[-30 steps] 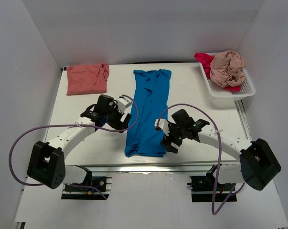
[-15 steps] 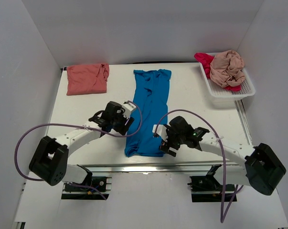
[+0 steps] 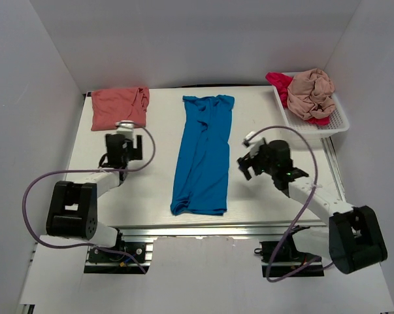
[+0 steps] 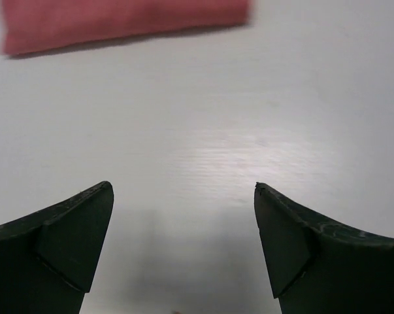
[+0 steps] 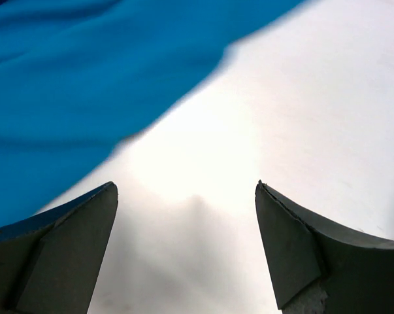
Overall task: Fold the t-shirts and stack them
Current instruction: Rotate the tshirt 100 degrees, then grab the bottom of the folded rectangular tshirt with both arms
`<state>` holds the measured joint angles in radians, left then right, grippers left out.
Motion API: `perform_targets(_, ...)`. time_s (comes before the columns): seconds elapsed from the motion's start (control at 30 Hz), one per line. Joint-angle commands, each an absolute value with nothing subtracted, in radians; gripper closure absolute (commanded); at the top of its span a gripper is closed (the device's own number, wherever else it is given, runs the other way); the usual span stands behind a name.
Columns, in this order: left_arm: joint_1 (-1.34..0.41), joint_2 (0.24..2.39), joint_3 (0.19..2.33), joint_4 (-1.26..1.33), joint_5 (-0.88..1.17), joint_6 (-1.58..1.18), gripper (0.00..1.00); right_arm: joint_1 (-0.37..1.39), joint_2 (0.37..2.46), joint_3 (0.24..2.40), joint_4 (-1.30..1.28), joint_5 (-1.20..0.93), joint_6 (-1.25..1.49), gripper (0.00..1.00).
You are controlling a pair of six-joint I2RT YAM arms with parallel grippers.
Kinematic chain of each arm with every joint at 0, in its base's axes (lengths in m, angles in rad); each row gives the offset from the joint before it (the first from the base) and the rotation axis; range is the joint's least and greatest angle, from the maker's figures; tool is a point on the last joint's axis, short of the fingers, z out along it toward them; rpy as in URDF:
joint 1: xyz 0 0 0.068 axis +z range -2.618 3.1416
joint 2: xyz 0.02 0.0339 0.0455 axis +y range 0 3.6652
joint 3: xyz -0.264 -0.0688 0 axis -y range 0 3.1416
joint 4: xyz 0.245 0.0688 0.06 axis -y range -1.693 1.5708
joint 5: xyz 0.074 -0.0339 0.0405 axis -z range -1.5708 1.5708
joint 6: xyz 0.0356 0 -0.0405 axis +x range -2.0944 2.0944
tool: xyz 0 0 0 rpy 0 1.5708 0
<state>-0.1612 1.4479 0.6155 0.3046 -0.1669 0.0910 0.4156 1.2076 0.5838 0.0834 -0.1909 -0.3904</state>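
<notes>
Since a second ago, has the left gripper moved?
Yes. The left gripper has swung left, away from the blue t-shirt, toward the salmon t-shirt; both shirts lie unmoved.

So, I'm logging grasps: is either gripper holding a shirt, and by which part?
Nothing is held. The left gripper and right gripper are both open and empty; the blue t-shirt lies untouched between them.

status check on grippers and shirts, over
Left gripper open, empty, near folded salmon-coral cotton t-shirt. Right gripper open, empty, beside bright blue cotton t-shirt, a long strip lying flat. Nothing lying on it.
</notes>
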Motion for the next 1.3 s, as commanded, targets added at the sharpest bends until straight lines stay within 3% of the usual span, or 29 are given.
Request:
perform_targets(0.0, -0.051, 1.434, 0.551, 0.539, -0.112, 0.008, 0.02, 0.252, 1.163, 0.496, 0.362, -0.265, -0.238, 0.11)
perform_targets(0.23, 0.057, 1.512, 0.292, 0.964, -0.147, -0.031, 0.02, 0.078, 1.302, 0.342, 0.740, -0.291, -0.152, 0.11)
perform_targets(0.27, 0.060, 1.532, 0.252, 1.141, -0.152, -0.047, 0.02, 0.043, 1.316, 0.321, 0.794, -0.285, -0.138, 0.11)
perform_targets(0.37, 0.060, 1.558, 0.126, 1.237, -0.127, -0.020, 0.02, -0.013, 1.348, 0.184, 1.102, -0.337, -0.126, 0.11)
perform_targets(0.4, 0.060, 1.603, 0.083, 1.513, -0.123, -0.040, 0.02, -0.015, 1.361, 0.160, 1.162, -0.334, -0.121, 0.11)
perform_targets(0.47, 0.061, 1.545, 0.063, 1.409, -0.019, 0.039, 0.02, -0.021, 1.347, 0.144, 1.160, -0.344, -0.121, 0.11)
perform_targets(0.53, 0.060, 1.577, 0.078, 1.460, -0.053, 0.012, 0.02, -0.028, 1.350, 0.097, 1.228, -0.344, -0.109, 0.11)
perform_targets(0.63, 0.063, 1.556, 0.156, 1.258, -0.066, -0.006, 0.02, -0.031, 1.420, -0.018, 1.555, -0.358, -0.086, 0.11)
perform_targets(0.67, 0.063, 1.596, 0.138, 1.392, -0.066, -0.026, 0.02, -0.028, 1.354, -0.062, 1.517, -0.357, -0.118, 0.11)
perform_targets(0.77, 0.064, 1.563, 0.141, 1.352, -0.063, -0.018, 0.02, -0.026, 1.408, -0.036, 1.575, -0.339, -0.085, 0.11)
perform_targets(0.8, 0.063, 1.592, 0.127, 1.385, -0.064, -0.021, 0.02, -0.026, 1.382, 0.000, 1.381, -0.298, -0.097, 0.11)
perform_targets(0.87, 0.063, 1.559, 0.143, 1.300, -0.067, -0.011, 0.02, -0.026, 1.402, 0.110, 1.236, -0.294, -0.091, 0.11)
perform_targets(0.97, 0.063, 1.572, 0.140, 1.309, -0.078, -0.017, 0.02, -0.026, 1.397, 0.049, 1.391, -0.160, -0.026, 0.11)
perform_targets(1.03, 0.063, 1.580, 0.137, 1.327, -0.080, -0.020, 0.02, -0.028, 1.400, 0.080, 1.318, -0.088, -0.008, 0.11)
perform_targets(1.27, 0.063, 1.571, 0.140, 1.324, -0.078, -0.020, 0.02, -0.020, 1.407, 0.112, 1.275, -0.133, -0.028, 0.11)
